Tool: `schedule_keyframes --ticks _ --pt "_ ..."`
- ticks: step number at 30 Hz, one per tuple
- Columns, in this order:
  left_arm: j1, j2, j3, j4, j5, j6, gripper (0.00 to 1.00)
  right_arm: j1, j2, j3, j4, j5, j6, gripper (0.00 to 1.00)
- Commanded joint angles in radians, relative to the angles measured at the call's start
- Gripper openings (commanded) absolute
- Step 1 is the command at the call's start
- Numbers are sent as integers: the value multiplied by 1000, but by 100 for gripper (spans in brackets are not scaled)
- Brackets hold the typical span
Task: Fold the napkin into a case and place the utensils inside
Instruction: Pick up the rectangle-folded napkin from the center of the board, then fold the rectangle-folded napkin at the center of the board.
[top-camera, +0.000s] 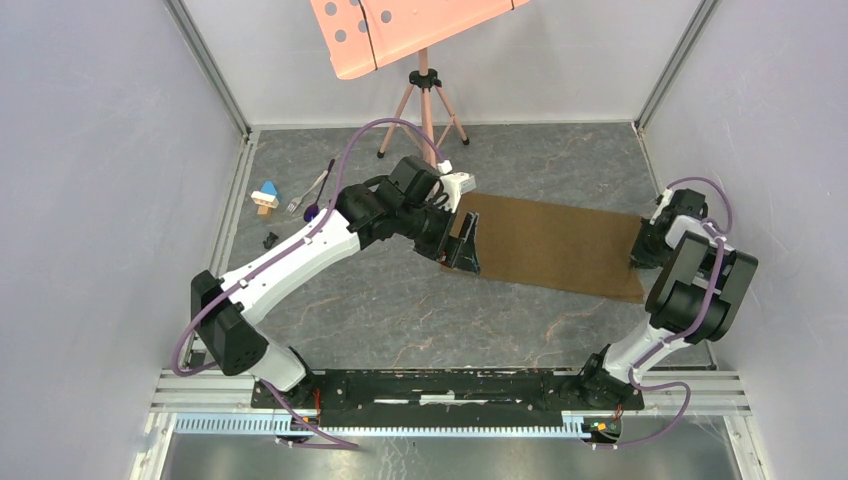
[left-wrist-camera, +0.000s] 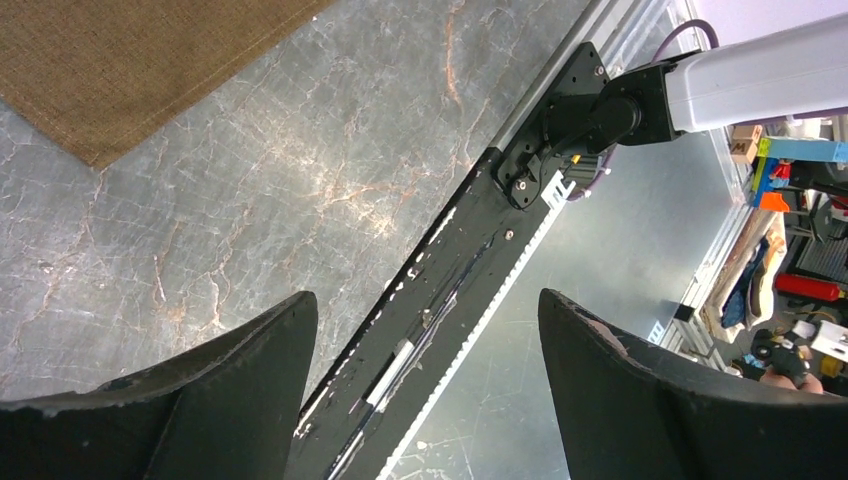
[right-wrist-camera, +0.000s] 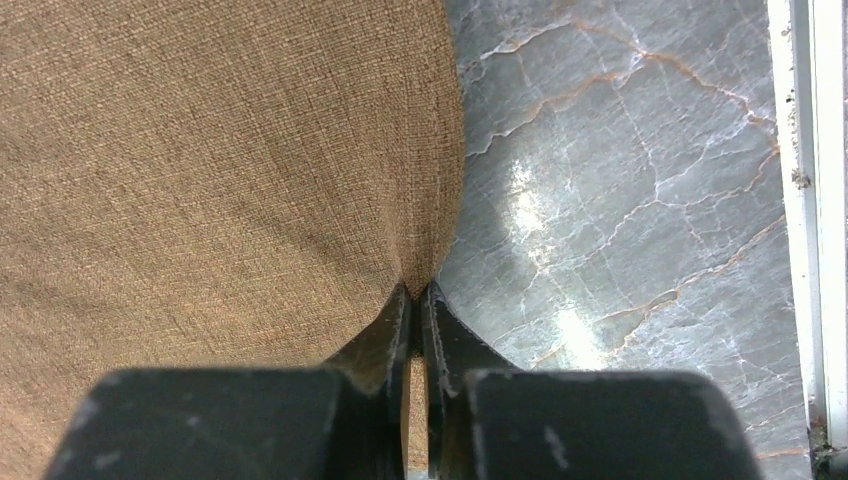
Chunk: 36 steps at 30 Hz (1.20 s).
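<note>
The olive-brown napkin (top-camera: 555, 245) lies flat as a wide rectangle right of the table's middle. My right gripper (right-wrist-camera: 417, 290) is shut on its right edge, with cloth pinched between the fingers; it shows in the top view (top-camera: 640, 255) at the napkin's right end. My left gripper (top-camera: 465, 250) hangs open and empty over the napkin's left end. In the left wrist view, its fingers (left-wrist-camera: 425, 295) are wide apart and one napkin corner (left-wrist-camera: 130, 60) shows. The silver fork (top-camera: 310, 190) and the purple spoon (top-camera: 311, 212) lie at the far left.
A small blue, white and tan toy block (top-camera: 265, 197) and a tiny black piece (top-camera: 270, 240) lie left of the utensils. A tripod (top-camera: 425, 100) with a pink board (top-camera: 400, 30) stands at the back. The black base rail (left-wrist-camera: 440, 290) runs along the near edge.
</note>
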<state>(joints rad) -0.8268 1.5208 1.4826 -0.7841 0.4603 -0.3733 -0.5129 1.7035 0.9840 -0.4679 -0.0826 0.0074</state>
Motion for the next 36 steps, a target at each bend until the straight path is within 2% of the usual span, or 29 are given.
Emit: schedule_keyframes --ticks 1,7,14,18,25,33,36 --pt "3 -59 -9 -4 46 8 88 5 30 -26 -35 -7 0 2" --pt "2 -128 -142 93 18 -16 88 5 -138 14 -47 109 1 0" --pt "14 -117 -148 73 23 44 88 10 -206 25 -39 234 14 0" --pt "38 -138 -193 125 -3 45 88 56 -254 48 -43 281 18 0" --pt "180 -211 -297 271 79 -36 88 284 -229 128 -103 378 0 0" --pt "293 -249 -298 300 94 -16 88 659 -129 215 -156 322 56 0" --pt "312 -256 -313 321 93 -17 88 748 -41 303 -200 280 66 0"
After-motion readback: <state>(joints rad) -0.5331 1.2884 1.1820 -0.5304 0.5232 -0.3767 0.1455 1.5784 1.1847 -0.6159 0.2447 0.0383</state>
